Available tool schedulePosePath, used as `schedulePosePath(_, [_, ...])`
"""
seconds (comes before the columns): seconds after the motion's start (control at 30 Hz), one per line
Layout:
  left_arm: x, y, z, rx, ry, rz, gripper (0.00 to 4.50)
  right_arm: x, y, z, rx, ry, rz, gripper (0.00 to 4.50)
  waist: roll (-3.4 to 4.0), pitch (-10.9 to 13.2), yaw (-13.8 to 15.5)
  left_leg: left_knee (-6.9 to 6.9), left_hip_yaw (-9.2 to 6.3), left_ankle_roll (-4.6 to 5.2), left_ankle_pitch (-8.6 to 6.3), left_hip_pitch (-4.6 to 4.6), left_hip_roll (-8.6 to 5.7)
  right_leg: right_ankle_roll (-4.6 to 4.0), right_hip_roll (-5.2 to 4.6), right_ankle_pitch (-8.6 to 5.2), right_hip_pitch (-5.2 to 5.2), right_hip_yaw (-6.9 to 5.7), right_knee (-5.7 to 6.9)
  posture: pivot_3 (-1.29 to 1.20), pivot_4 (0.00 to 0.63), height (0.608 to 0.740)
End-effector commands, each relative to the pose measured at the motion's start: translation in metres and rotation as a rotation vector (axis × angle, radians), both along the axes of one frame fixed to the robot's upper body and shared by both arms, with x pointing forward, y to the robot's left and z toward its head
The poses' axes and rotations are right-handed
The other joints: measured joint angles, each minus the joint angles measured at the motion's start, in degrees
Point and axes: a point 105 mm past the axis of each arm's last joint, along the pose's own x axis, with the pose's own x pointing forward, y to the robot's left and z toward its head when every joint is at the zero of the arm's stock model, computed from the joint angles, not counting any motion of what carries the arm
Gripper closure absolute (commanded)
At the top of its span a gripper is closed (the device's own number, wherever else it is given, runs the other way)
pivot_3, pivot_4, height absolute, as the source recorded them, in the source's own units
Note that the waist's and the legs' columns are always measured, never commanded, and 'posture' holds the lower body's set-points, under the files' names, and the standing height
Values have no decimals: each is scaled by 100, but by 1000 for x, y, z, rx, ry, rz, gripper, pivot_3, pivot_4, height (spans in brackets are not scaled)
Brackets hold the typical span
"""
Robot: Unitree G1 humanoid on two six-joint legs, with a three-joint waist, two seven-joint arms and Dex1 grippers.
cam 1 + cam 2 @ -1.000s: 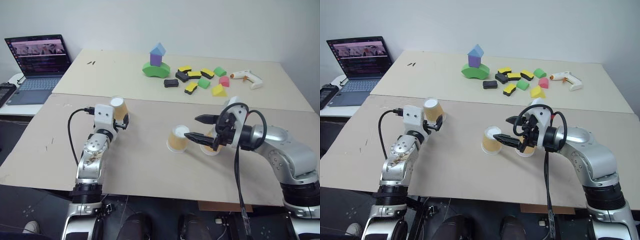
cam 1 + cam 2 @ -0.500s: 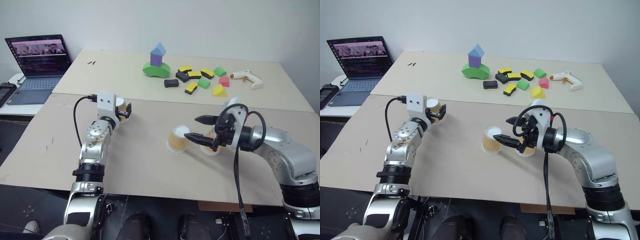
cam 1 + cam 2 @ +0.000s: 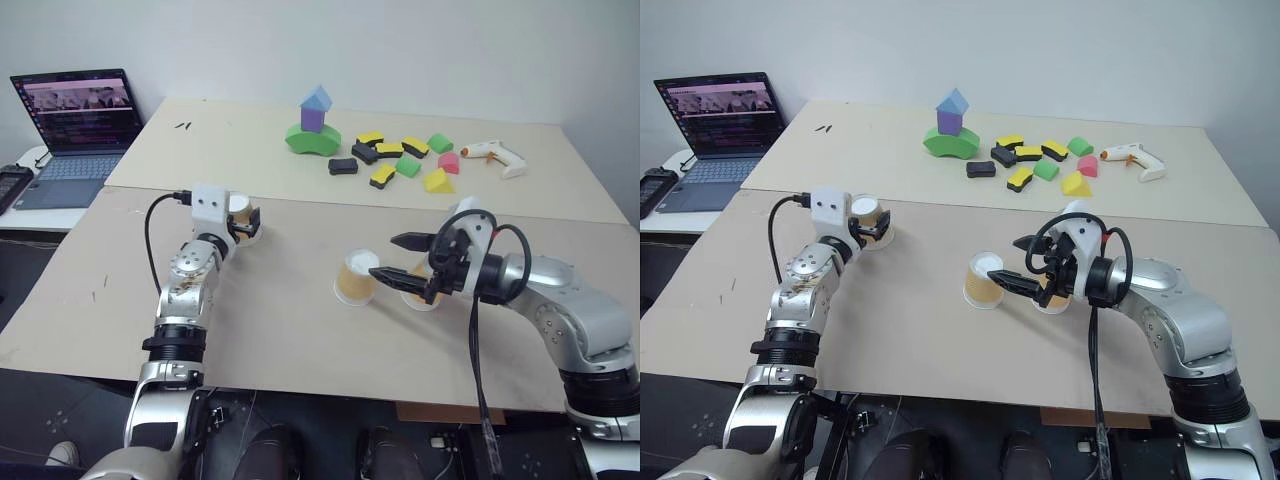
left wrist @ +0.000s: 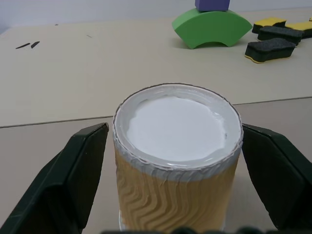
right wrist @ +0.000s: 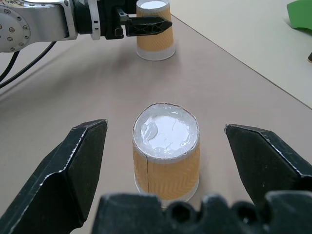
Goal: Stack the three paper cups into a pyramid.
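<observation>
3 paper cups stand upside down, white bottoms up, on the near table, none stacked on another. The left cup sits at the far left part of this table, close to the seam with the far table. The left gripper points level at it with 1 finger on each side; in the left wrist view the cup stands between the 2 fingers with a narrow gap showing on both sides, so the jaws bracket it without a visible clamp.

The middle cup stands alone near the centre of the near table. The right gripper hangs just beside it, its fingers spread wide and gripping nothing; the right wrist view shows this cup framed between the parted fingers, well clear of both. The third cup rests on the table under the right gripper, partly hidden by the gripper.

On the far table lie a green-purple-blue block tower, scattered foam blocks (yellow-black, green, pink) and a white glue gun. An open laptop sits at the far left.
</observation>
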Motion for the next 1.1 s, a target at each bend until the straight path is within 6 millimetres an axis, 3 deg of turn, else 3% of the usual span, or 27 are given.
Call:
schedulePosePath(0.03, [1, -5, 21, 24, -66, -26, 1075, -1, -1, 12, 7, -63, 0, 0, 0, 0, 1, 0, 0, 0, 0, 0, 0, 0, 0, 0, 0, 0, 0, 0, 150, 705])
schedulePosePath(0.3, [1, -15, 24, 43, -81, -92, 1075, -1, -2, 11, 9, -64, -12, 0, 0, 0, 1, 0, 0, 0, 0, 0, 0, 0, 0, 0, 0, 0, 0, 0, 150, 705])
schedulePosePath(0.47, [-22, -59, 38, 39, -122, -481, 1075, -1, -2, 9, 8, -61, -23, 0, 0, 0, 1, 0, 2, 0, 0, -1, -1, 0, 0, 0, -2, -1, 0, 0, 150, 705])
schedulePosePath(0.63, [-36, -70, 39, 125, -97, -693, 1075, -1, -5, 5, 1, -54, -39, 0, 1, 0, -34, -1, 4, -1, 0, -1, 1, 0, 2, -1, -3, -2, 0, 0, 150, 705])
schedulePosePath(0.83, [-45, -77, 18, 201, -2, -851, 1075, -1, -8, 7, 1, -63, -63, 0, 1, 0, -62, 1, 5, -1, 0, 0, -1, 1, 2, -1, -2, 1, 1, 0, 150, 705])
schedulePosePath(1.1, [-74, -97, -12, 252, 111, -1111, 1075, -1, -13, 8, -7, -70, -92, 0, 1, 0, -55, 0, 5, 0, 0, -1, -2, 2, 1, -2, -2, 0, -1, 0, 150, 705])
